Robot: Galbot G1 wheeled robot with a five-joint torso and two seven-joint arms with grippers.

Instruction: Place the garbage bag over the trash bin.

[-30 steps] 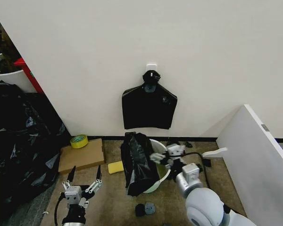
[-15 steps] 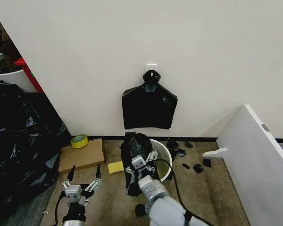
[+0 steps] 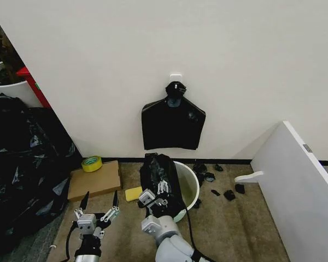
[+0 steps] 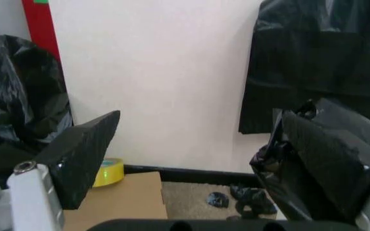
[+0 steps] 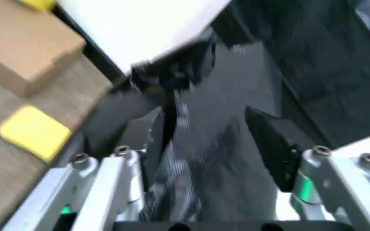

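The garbage bag [image 3: 157, 180] is glossy crinkled black plastic, draped over the left side of the trash bin [image 3: 189, 188], a round white bucket on the floor by the wall. My right gripper [image 3: 155, 192] is at the near left face of the bag. In the right wrist view the right gripper [image 5: 207, 122] is open, with a fold of the bag [image 5: 217, 159] between its fingers. My left gripper [image 3: 98, 209] hangs open lower left, apart from the bag, with nothing in it. The left wrist view has the bag [image 4: 270, 161] beside one black finger pad.
A yellow sponge [image 3: 134, 194] lies left of the bin, next to a cardboard box [image 3: 94, 179] and a tape roll [image 3: 91, 162]. A flat black bundle [image 3: 173, 123] hangs on the wall. A black plastic heap [image 3: 22, 158] is on the left. A white board [image 3: 300, 191] leans at the right, with black scraps [image 3: 224, 192] nearby.
My right arm has swung from the bin's right side across to its left, and its gripper is now at the bag. The left arm has barely moved.
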